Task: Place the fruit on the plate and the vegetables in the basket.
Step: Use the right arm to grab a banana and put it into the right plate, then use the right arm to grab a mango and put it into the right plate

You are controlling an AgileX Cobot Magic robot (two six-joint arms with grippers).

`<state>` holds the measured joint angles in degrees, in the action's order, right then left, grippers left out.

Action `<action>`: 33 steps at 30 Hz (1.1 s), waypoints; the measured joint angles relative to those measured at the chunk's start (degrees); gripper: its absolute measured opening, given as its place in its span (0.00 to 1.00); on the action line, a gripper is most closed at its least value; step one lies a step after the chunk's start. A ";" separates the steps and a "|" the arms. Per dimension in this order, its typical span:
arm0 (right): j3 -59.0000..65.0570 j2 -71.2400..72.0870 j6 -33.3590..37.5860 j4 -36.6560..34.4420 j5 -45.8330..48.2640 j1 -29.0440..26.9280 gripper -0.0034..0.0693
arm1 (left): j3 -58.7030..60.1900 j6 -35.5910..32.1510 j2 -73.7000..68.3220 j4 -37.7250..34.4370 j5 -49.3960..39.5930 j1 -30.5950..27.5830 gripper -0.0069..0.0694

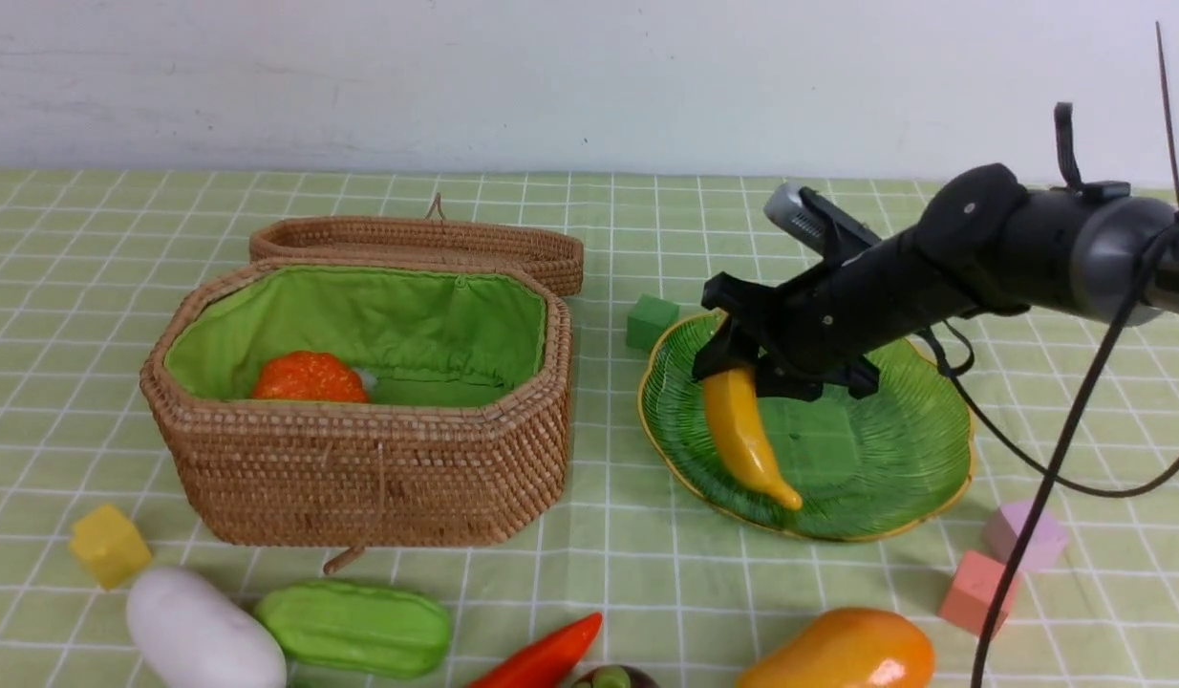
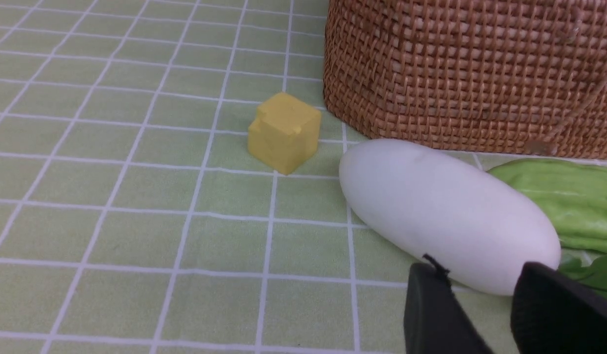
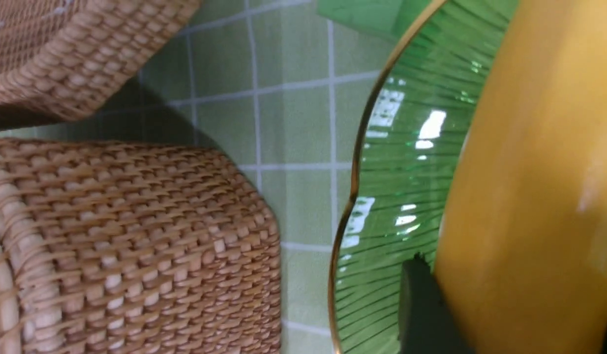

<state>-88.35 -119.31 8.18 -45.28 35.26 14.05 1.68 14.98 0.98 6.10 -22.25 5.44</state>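
Nearest, along the front edge of the worktop with its green checked cloth, the unsorted things lie in a row. From the left these are a smooth white oblong radish, a ridged light-green gourd, a glossy red-orange tapered vegetable, a dark round mangosteen cut by the frame, and a plump orange-yellow mango. The left gripper hangs just beside the radish's end, jaws apart and empty, probably ready to take it. A matte yellow foam cube stands near the radish.

Farther, the octagonal woven rattan basket stands open at the left, so vegetables can be dropped in. The ribbed orange pumpkin lies on its green cloth lining. To the right, the right gripper is clenched on the upper end of the long yellow banana. The banana slants down, and its tip touches the ribbed green glass plate with a gold rim. I judge this placing nearly done; the glass looks slick, so the banana may slide. Farthest, the woven lid lies behind the basket.
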 joint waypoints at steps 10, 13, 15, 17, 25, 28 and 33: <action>0.00 11.37 9.87 6.42 11.88 0.00 0.97 | 0.00 0.00 0.00 0.00 0.00 0.00 0.40; 0.06 17.18 9.48 10.15 17.27 0.00 0.97 | 0.00 0.00 0.00 0.00 0.00 0.00 0.40; 2.08 24.00 1.23 13.67 22.00 0.00 0.95 | 0.00 0.00 0.00 0.00 0.00 0.00 0.40; 5.81 28.52 -6.21 17.04 24.53 0.31 0.92 | 0.00 0.00 0.00 0.00 0.00 0.00 0.40; 29.14 37.79 -27.57 24.33 22.17 5.80 0.87 | 0.00 0.00 0.00 0.00 0.00 0.00 0.40; 35.84 38.40 -36.65 23.10 15.41 7.89 0.87 | 0.00 0.00 0.00 0.00 0.00 0.00 0.40; 43.87 38.28 -48.78 19.07 -0.55 11.62 0.86 | 0.00 0.00 0.00 0.00 0.00 0.00 0.40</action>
<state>-44.48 -81.03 -40.60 -26.21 34.71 25.67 1.68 14.98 0.98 6.10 -22.25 5.44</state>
